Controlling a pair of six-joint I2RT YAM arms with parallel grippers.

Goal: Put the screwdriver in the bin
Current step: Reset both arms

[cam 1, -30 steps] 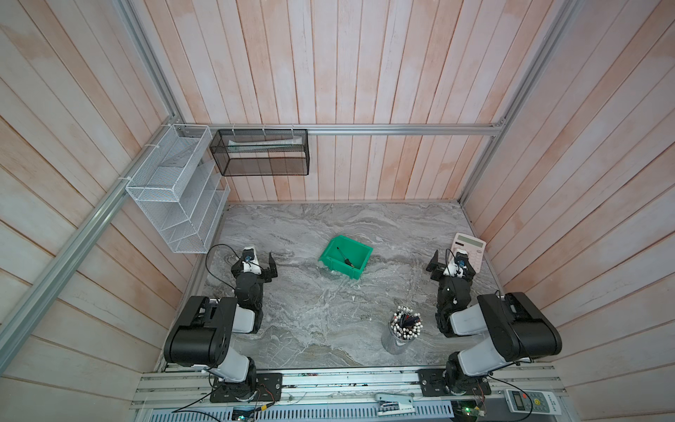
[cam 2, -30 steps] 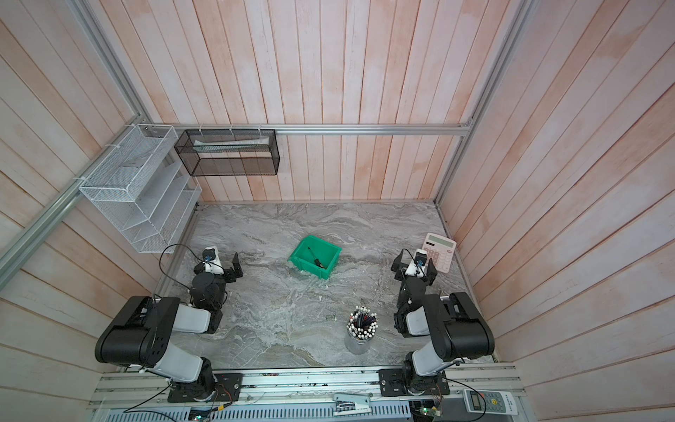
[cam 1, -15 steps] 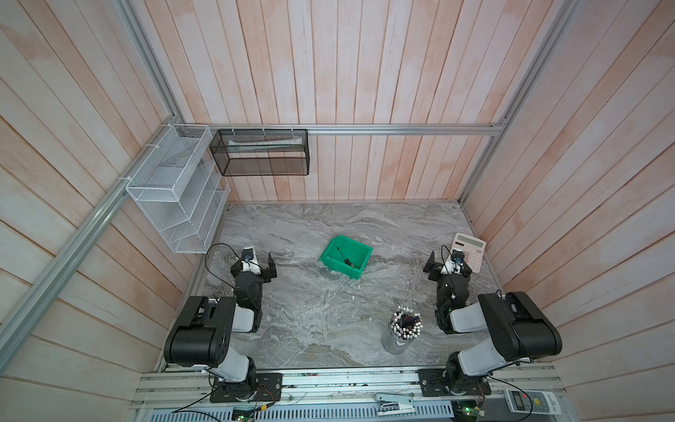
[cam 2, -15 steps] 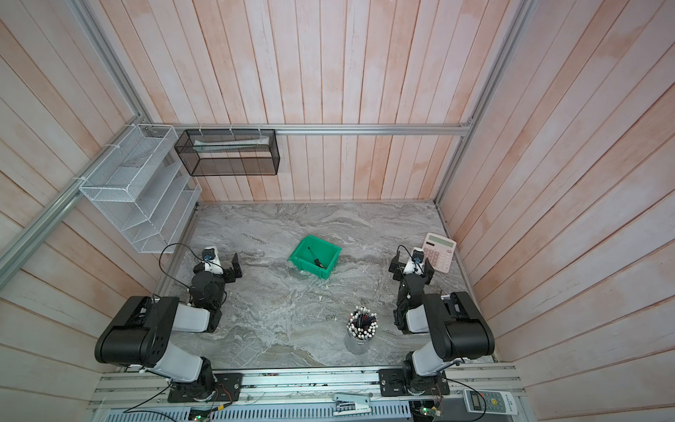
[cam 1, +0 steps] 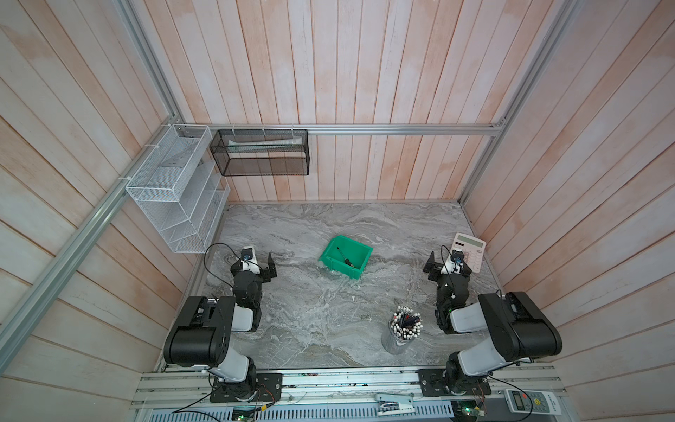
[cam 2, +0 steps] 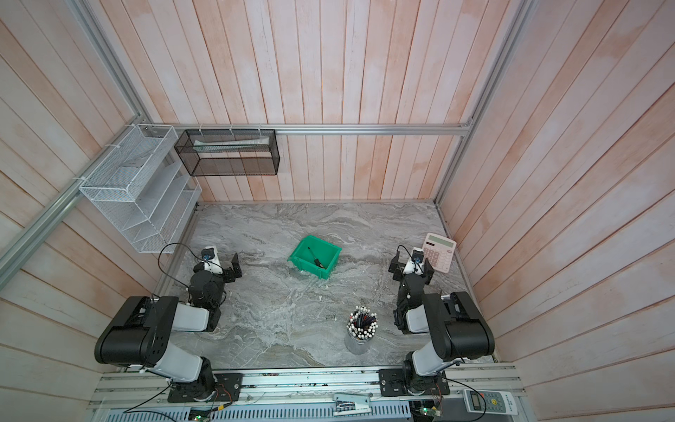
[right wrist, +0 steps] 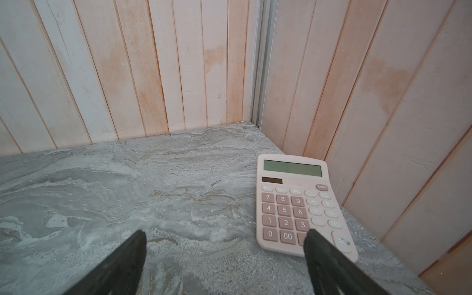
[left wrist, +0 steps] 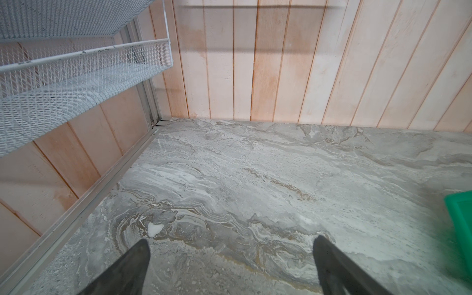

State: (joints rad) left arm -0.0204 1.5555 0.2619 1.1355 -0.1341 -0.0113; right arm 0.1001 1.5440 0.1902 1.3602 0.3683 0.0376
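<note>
Black-handled screwdriver [cam 1: 344,257], slim, thin dark metal shaft, a hint of yellow at the handle end: lies slantwise on the floor of the bin [cam 1: 359,252], seen in both top views; task judged complete. Bin: bright green moulded plastic, rectangular, sloped walls, lower front lip, standing mid-bench, light-looking and likely to slide if knocked. Bench [cam 1: 310,314]: grey veined marble-pattern surface, smooth, faintly scuffed. Left claw [left wrist: 229,265]: dark tapered fingers spread wide, holding nothing, over bare bench with the bin's green corner at the view's edge. Right claw [right wrist: 224,258]: likewise wide and empty, one finger overlapping the near corner of the calculator [right wrist: 293,204] in the wrist view; contact cannot be told. Calculator: pale pink plastic, rounded keys, grey display. Pen cup [cam 1: 396,336]: metal cylinder crammed with white-capped pens, near the right arm. Risks, as judgement: a careless retreat of the right arm could nudge the calculator or topple the cup; a left sweep could shove the bin.
</note>
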